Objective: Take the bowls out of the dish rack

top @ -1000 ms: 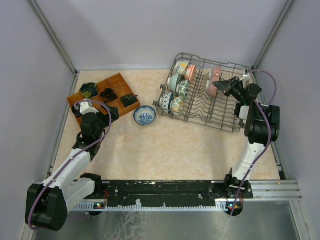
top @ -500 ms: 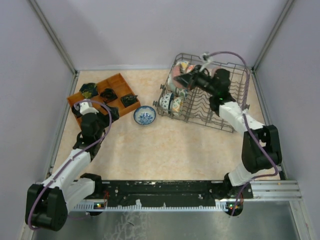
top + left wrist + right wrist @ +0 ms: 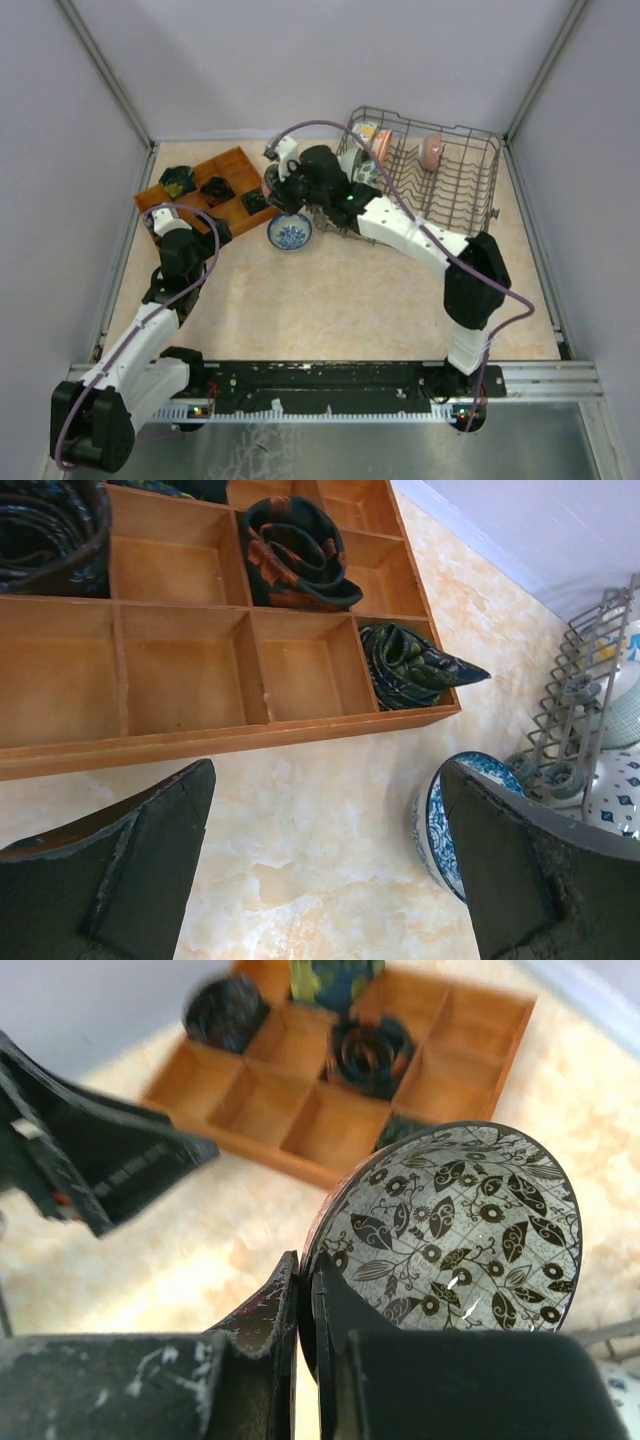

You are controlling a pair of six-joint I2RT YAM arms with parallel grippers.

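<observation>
Right gripper (image 3: 305,1285): jaws clamped on rim of leaf-pattern bowl (image 3: 450,1225); bowl held tilted on edge, off counter (image 3: 330,290), between wooden compartment tray (image 3: 205,180) and dish rack (image 3: 440,190). Blue-white bowl (image 3: 290,232) stands on counter toward far edge, just beside tray's near corner. Rack sits in far right corner; pink bowl (image 3: 431,152) and other bowls (image 3: 366,133) on edge among tines. Left gripper (image 3: 325,780): jaws wide open, empty, low over counter beside tray, near far left corner
</observation>
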